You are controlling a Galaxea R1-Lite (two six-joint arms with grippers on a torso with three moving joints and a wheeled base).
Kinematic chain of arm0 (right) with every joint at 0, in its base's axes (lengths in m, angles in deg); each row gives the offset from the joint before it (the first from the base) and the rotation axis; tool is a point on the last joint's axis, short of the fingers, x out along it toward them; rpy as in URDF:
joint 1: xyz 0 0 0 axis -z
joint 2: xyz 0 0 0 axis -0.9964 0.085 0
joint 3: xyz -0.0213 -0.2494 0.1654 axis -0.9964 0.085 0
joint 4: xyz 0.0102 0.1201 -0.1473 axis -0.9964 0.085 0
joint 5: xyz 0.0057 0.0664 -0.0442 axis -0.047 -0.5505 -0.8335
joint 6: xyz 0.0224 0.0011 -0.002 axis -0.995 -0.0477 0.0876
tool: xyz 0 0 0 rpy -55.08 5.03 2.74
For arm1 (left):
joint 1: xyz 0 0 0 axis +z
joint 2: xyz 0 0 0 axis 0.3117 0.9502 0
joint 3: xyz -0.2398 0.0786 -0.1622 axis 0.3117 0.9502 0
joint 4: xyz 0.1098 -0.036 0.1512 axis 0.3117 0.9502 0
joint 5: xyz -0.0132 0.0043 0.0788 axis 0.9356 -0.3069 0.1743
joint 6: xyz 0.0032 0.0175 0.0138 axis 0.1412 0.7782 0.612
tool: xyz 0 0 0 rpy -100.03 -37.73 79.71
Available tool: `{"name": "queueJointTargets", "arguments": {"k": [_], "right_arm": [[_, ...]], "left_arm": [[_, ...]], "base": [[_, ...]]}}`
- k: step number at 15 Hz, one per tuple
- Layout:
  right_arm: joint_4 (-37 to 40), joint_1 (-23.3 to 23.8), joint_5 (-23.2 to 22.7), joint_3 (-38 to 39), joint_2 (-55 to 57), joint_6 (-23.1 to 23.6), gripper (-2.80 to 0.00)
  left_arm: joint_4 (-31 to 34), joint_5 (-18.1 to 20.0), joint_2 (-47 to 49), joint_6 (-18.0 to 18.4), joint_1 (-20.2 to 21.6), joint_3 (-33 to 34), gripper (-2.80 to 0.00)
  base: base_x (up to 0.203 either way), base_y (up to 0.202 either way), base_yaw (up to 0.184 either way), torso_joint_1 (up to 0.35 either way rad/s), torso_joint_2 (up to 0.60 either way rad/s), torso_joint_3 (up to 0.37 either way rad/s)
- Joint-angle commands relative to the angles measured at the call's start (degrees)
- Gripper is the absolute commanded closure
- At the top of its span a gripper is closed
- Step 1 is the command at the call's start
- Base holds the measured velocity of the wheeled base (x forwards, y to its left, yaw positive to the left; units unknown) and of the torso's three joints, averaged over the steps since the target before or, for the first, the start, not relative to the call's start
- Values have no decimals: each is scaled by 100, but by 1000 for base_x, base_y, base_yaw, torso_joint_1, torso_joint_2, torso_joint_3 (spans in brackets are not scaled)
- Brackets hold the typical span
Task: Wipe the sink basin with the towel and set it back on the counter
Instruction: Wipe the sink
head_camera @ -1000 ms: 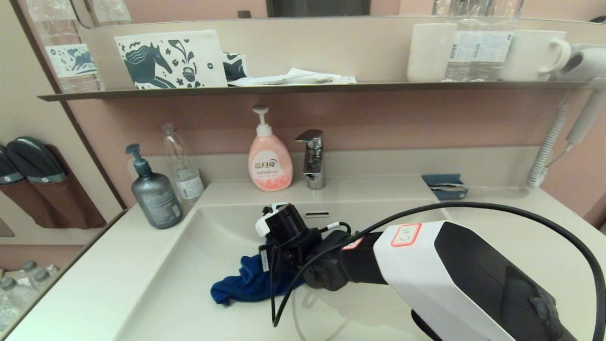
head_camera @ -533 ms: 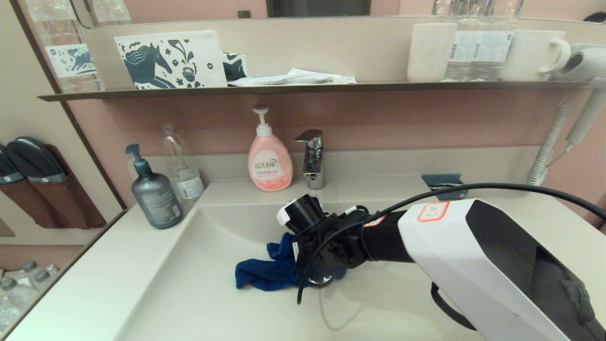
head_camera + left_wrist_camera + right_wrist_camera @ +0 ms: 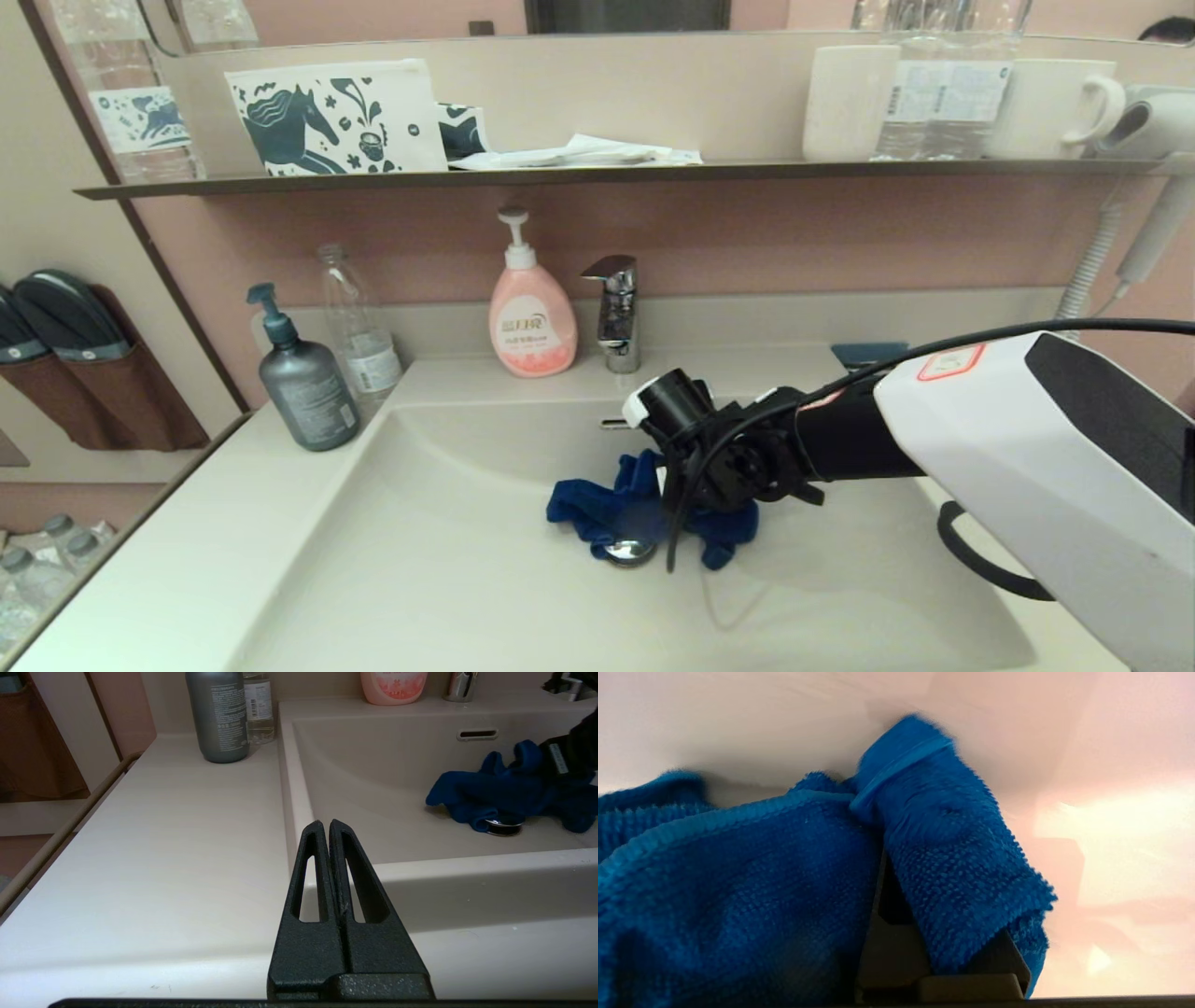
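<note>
The right gripper (image 3: 695,509) has its jaws clamped on a fold of the towel (image 3: 607,509) — the right wrist view shows blue terry bunched over and around them. It is down in the sink basin (image 3: 420,560), pressing the cloth on the floor of the bowl, where the towel lies partly over the chrome drain plug (image 3: 630,553), just below the overflow slot (image 3: 613,424).

To wipe well, I'd say the arm should keep the cloth flat against the basin with light, even pressure and sweep across the floor and up the sloping sides, rather than dragging a bunched wad. The plug is the likely snag: a trailing corner could catch on its rim.

The left gripper (image 3: 329,828) hovers with its jaws shut on nothing, parked just off the front edge of the surface, by the basin's near-left corner.

Around the bowl, the faucet (image 3: 616,313) and pink soap bottle (image 3: 532,322) stand at the back rim, close to the wrist's cables. A grey pump bottle (image 3: 303,383) and clear bottle (image 3: 359,327) crowd the left back corner — the counter (image 3: 187,560) in front of them looks free for setting the towel down later.
</note>
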Motion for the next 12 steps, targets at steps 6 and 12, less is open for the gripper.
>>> {"name": "queueJointTargets", "arguments": {"k": [6, 12], "right_arm": [[10, 791, 160, 1390, -1098, -155, 0], [880, 1058, 109, 2031, -1806, 18, 0]], "left_arm": [[-5, 2, 4, 1, 1, 0, 0], [-5, 2, 4, 1, 1, 0, 0]], "base": [[0, 0, 0, 0, 0, 0], [0, 0, 0, 0, 0, 0]]}}
